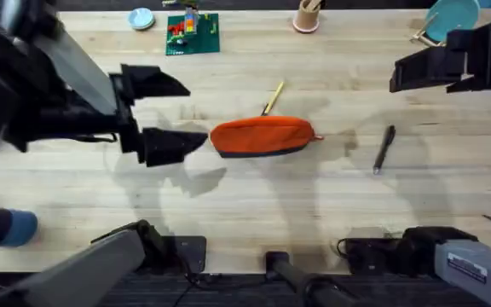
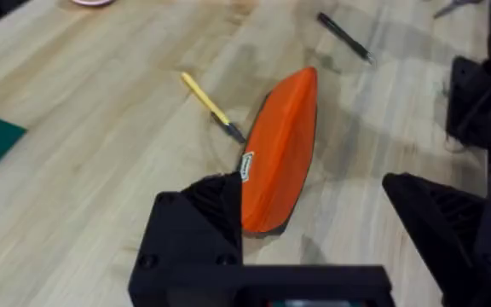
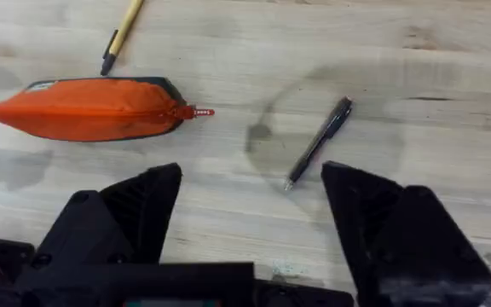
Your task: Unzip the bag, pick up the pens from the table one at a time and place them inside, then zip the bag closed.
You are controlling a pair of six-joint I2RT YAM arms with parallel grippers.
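Observation:
The orange bag (image 1: 261, 136) lies zipped shut at the middle of the table (image 1: 254, 205), its red pull tab (image 3: 196, 112) at the right end. A yellow pen (image 1: 272, 98) with a dark tip rests just behind the bag, and a black pen (image 1: 384, 148) lies to its right. My left gripper (image 1: 196, 112) hangs open at the bag's left end, one finger (image 2: 203, 213) just short of that end of the bag (image 2: 281, 153). My right gripper (image 1: 403, 75) is raised at the far right, open (image 3: 252, 169), above the bare wood near the black pen (image 3: 319, 141).
Along the back edge stand a green plate with toy bricks (image 1: 192, 34), a small pale blue dish (image 1: 141, 18), a tan cup of sticks (image 1: 307, 17) and a teal plate (image 1: 452, 17). Bare wood stretches in front of the bag.

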